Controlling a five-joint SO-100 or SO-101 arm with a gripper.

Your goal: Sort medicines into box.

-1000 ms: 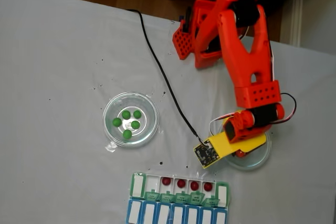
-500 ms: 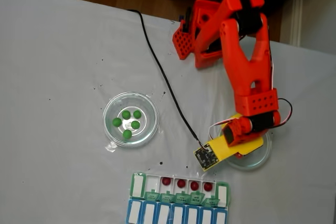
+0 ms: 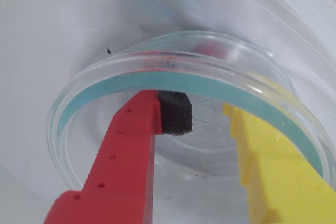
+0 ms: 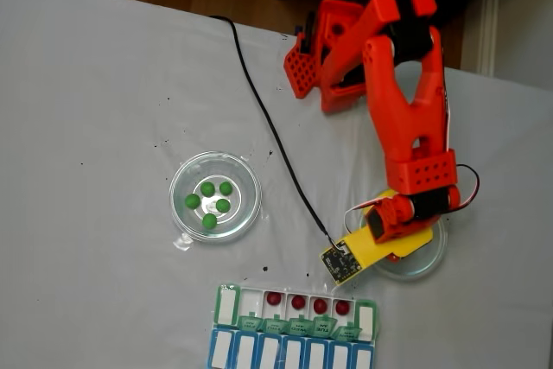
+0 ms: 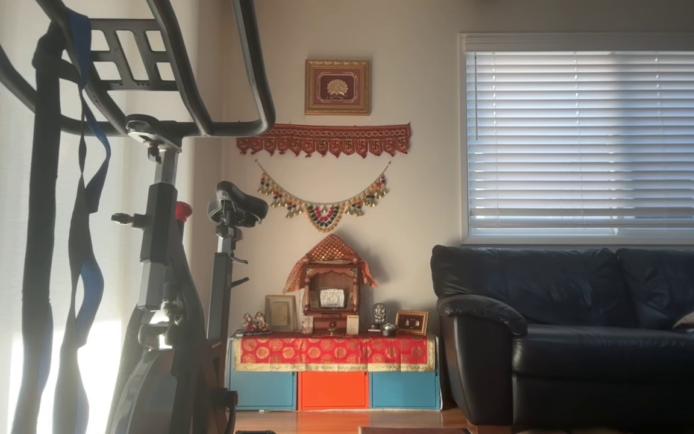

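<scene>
Red-and-yellow two-finger gripper [image 3: 207,121] spread inside clear round plastic dish [image 3: 94,90], dark red ball [image 3: 210,50] at twelve o'clock; risk of nudging it away on closing.

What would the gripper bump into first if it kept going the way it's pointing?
Probably the far wall of the clear round dish. In the wrist view the gripper sits open inside it, pointing at that rim. A dark red ball shows blurred through the rim; whether it lies nearer is unclear.
</scene>
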